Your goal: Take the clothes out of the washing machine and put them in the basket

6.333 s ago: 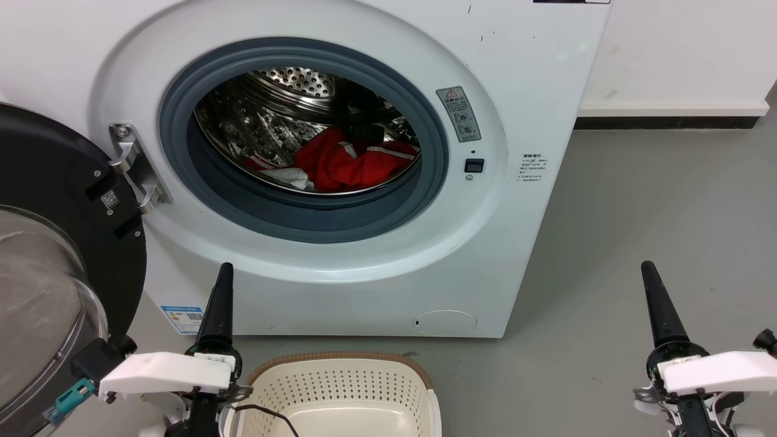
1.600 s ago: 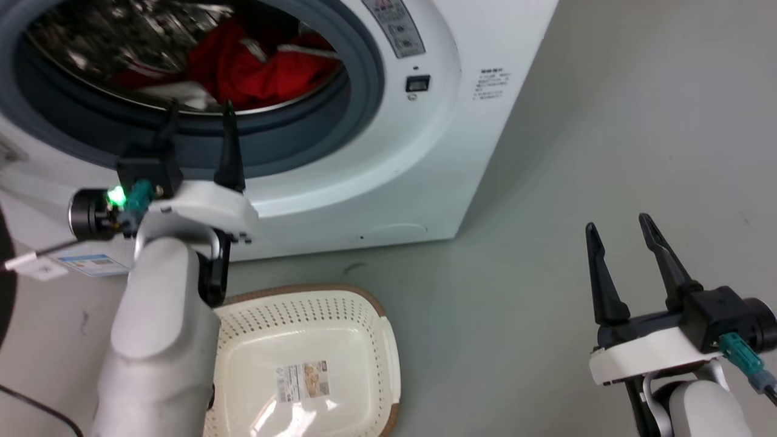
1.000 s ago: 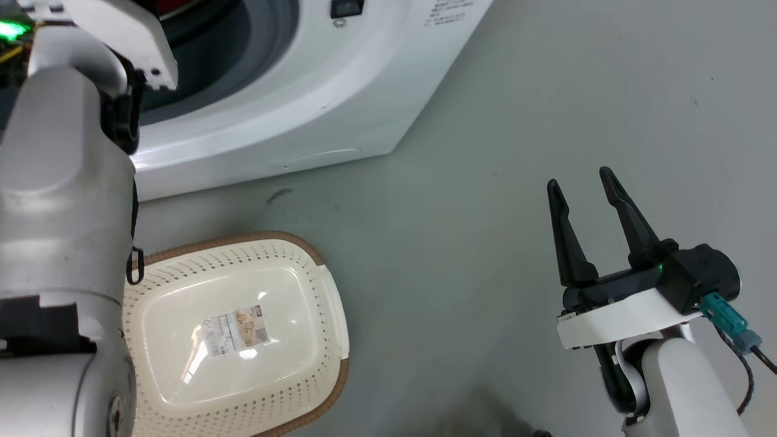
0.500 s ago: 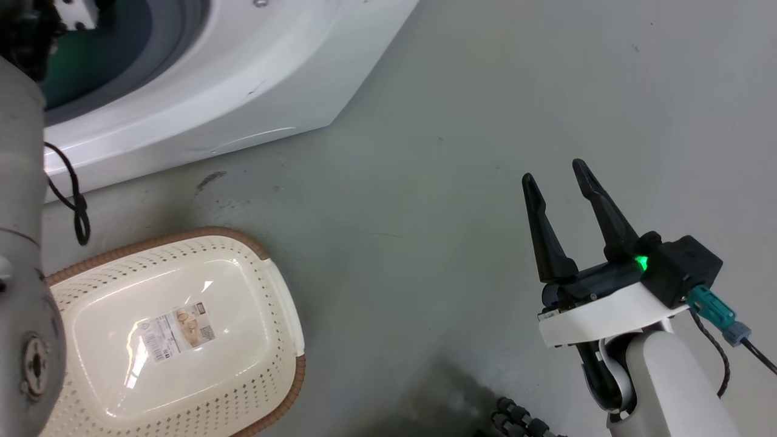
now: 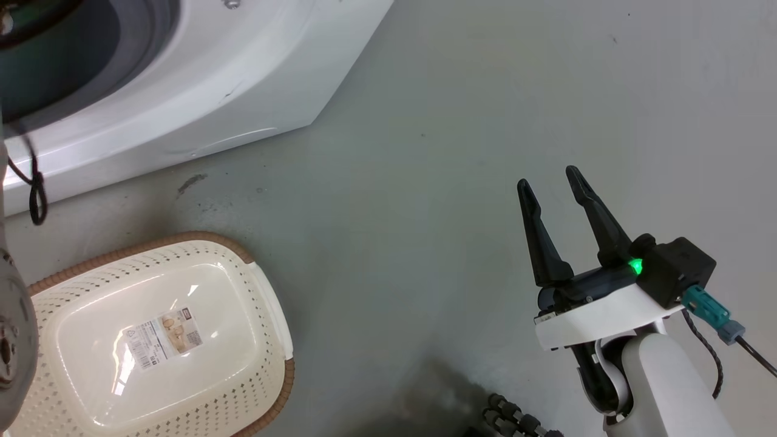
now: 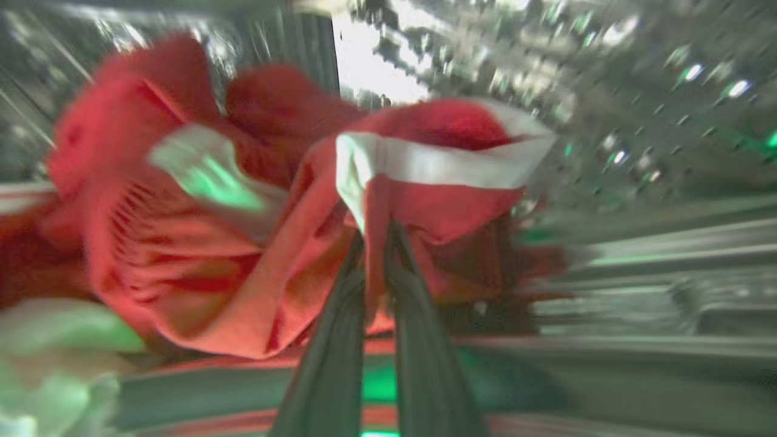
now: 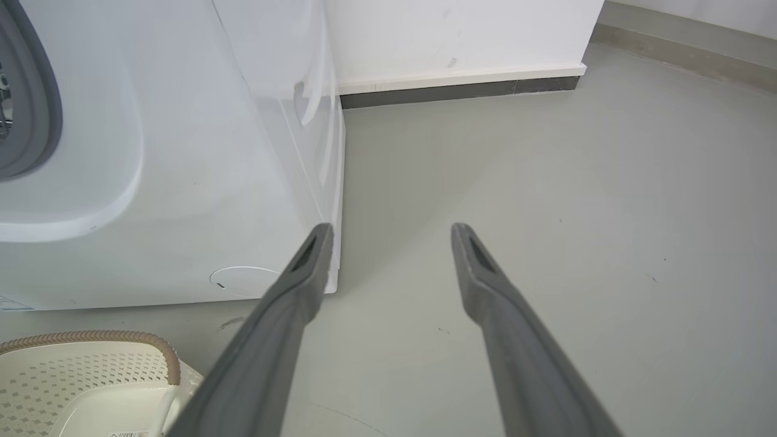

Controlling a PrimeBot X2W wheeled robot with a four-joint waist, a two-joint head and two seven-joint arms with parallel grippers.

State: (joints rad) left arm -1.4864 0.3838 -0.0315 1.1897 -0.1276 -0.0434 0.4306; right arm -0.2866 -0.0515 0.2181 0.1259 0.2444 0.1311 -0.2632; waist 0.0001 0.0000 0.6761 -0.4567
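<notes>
In the left wrist view, blurred, the red clothes with a white stripe lie in the shiny steel drum. My left gripper is shut on a fold of that red fabric. The head view has the white washing machine at the upper left, and my pale left forearm at the left edge. The cream basket stands on the floor in front of the washing machine, holding no clothes. My right gripper hangs open over bare floor, well to the right of the basket and of the washing machine.
The grey floor stretches to the right of the washer. A white wall with a dark baseboard runs behind it. A black cable loop hangs by my left arm. A ribbed hose lies at the bottom edge.
The head camera has swung right and down, so the porthole slid off to the upper left. My left gripper went from in front of the washer into the drum. The right gripper stayed open.
</notes>
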